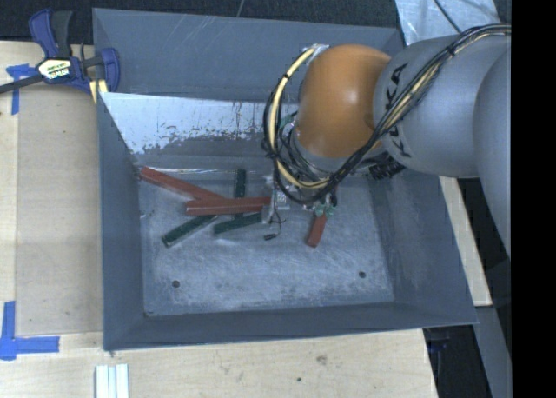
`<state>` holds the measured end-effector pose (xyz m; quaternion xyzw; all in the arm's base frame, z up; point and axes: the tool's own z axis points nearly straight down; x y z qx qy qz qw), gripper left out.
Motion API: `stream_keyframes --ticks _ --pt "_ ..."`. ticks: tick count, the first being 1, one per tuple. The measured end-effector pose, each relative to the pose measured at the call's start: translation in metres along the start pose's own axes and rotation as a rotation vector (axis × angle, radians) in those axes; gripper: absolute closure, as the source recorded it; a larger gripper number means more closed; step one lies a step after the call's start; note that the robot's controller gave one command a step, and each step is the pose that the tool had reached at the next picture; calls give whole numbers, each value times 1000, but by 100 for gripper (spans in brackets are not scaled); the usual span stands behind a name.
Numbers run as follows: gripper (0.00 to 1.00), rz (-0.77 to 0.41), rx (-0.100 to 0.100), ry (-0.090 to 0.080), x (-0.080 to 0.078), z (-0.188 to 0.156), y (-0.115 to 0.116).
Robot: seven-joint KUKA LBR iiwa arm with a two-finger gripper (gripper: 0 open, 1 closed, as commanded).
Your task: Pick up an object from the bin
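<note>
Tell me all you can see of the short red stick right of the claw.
The short red stick is a small straight bar, dull reddish brown and matte. It lies flat on the bin's grey floor, steeply tilted, lower end toward the near wall, upper end by the wrist cables. It sits alone, right of the claw and apart from the heap of red and green sticks on the left. Whether its upper end touches the robot I cannot tell.
</note>
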<state>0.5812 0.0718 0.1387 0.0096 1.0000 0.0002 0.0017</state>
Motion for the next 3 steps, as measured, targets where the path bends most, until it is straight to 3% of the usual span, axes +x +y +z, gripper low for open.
stream_keyframes --ticks 1,2,3 --pt "100 0 0 0 0 0 0" --pt "100 -207 0 8 28 -24 -8" --pt "100 -345 0 2 45 -71 -20"
